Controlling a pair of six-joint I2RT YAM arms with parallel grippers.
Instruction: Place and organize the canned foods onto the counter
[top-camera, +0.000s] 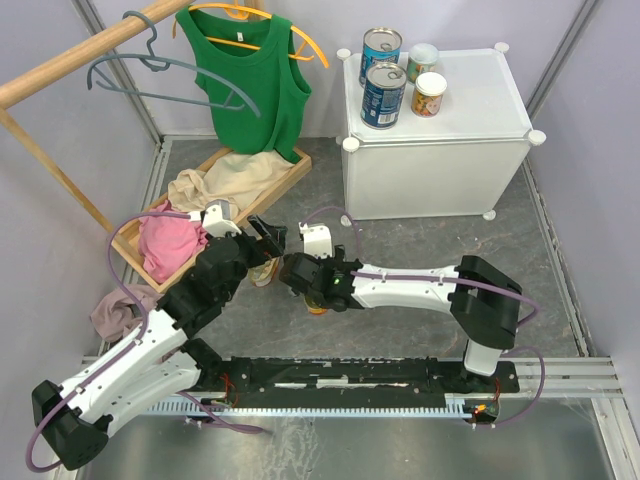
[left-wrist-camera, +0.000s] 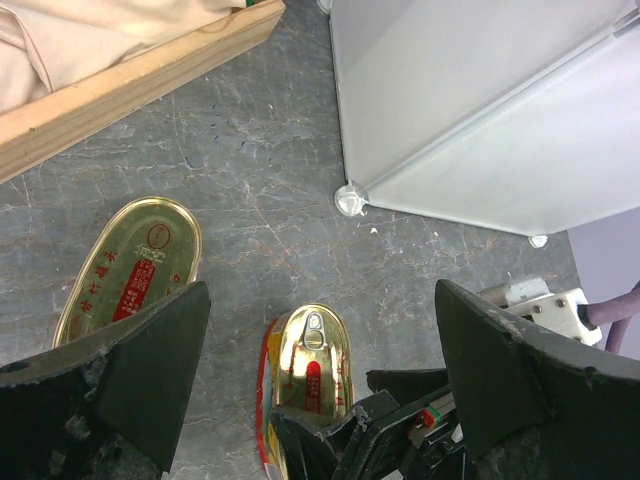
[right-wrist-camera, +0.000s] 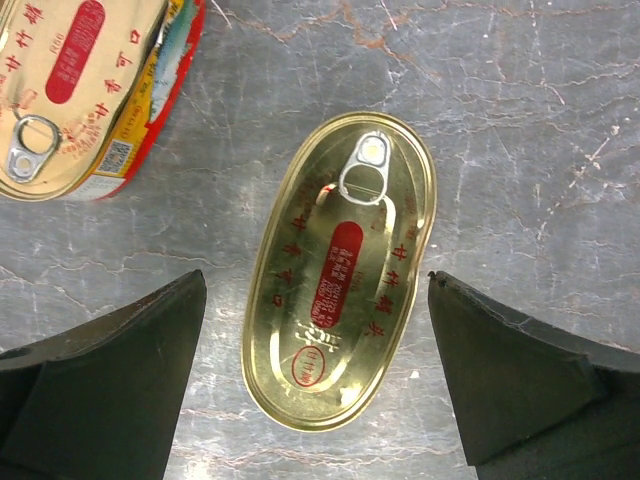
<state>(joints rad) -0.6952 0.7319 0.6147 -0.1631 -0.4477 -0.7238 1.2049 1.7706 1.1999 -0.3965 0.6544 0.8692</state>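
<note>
Top external alone: cans (top-camera: 383, 95) atop counter (top-camera: 480, 100)

Grey marbled floor (top-camera: 430, 240) – pale lilac walls (top-camera: 40, 250), wooden clothes rail (top-camera: 80, 58) well beyond and left of the left gripper (top-camera: 268, 240).

Your top camera looks down from high behind the arms (top-camera: 400, 285), taking in the whole floor (top-camera: 420, 240); both wrist cameras face downward, close, sharing the oval tins (right-wrist-camera: 340, 270)
</note>
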